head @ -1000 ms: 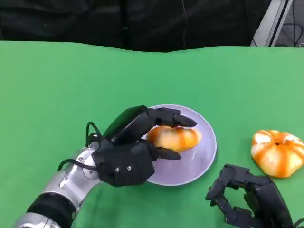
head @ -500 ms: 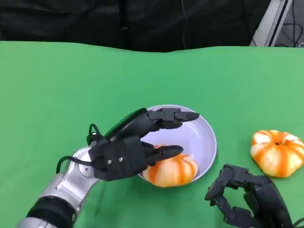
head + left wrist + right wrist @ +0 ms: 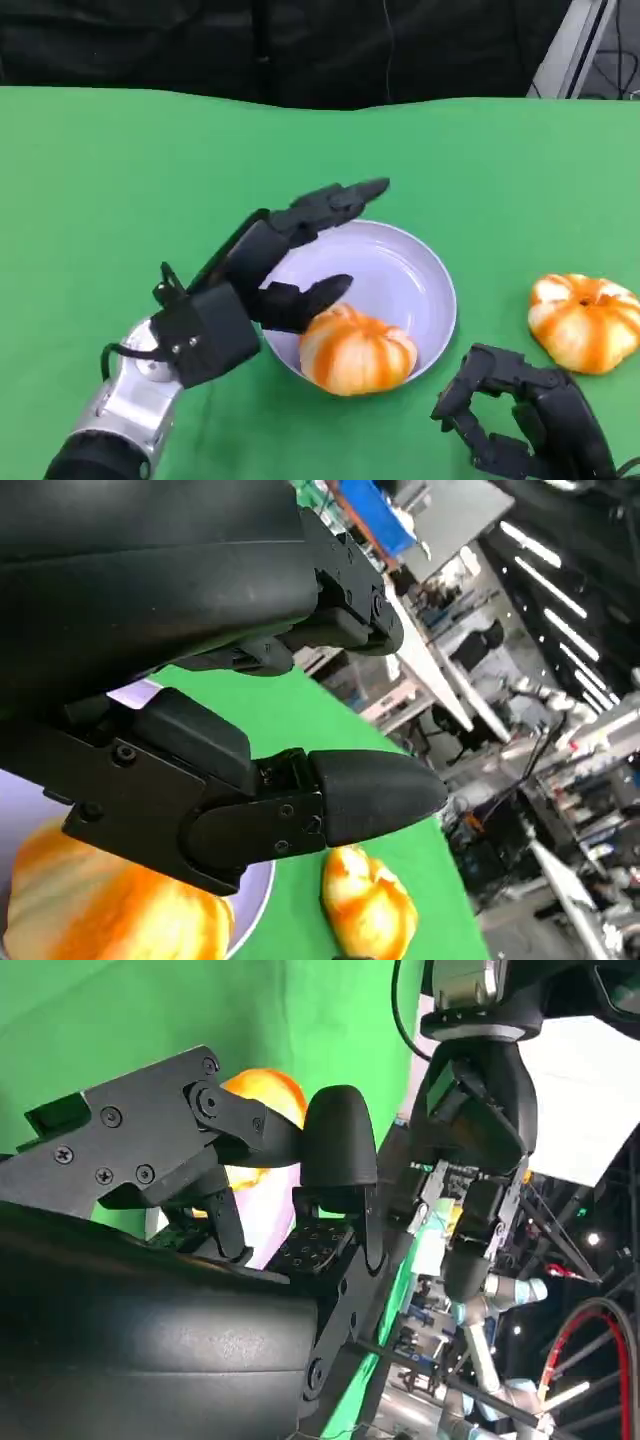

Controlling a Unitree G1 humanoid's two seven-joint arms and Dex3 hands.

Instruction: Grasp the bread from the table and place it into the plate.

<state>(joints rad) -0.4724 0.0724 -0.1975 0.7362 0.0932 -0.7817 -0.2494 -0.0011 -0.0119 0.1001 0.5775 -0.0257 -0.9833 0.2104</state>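
Change: the left hand (image 3: 225, 310) had let go of the bread (image 3: 357, 349) and drawn back toward the plate's near-left edge; a second before, it gripped the bread above the plate, and half a second before, its fingers were apart above the far side of the bread at the plate's near rim.
Bread: lay in the lilac plate (image 3: 415, 272), against its near rim, on the green desk (image 3: 120, 190); in the left wrist view it showed orange and cream (image 3: 110, 910) under the fingers.
Left hand: released, fingers apart, the upper ones stretched over the plate's far-left rim, the lower one pointing past the bread, over its far-left edge; whether it touched could not be told.
Right hand: (image 3: 525, 410) fingers curled in, holding nothing, low at the desk's near right.
Second bread: (image 3: 585, 320) sat on the desk right of the plate, apart from it.
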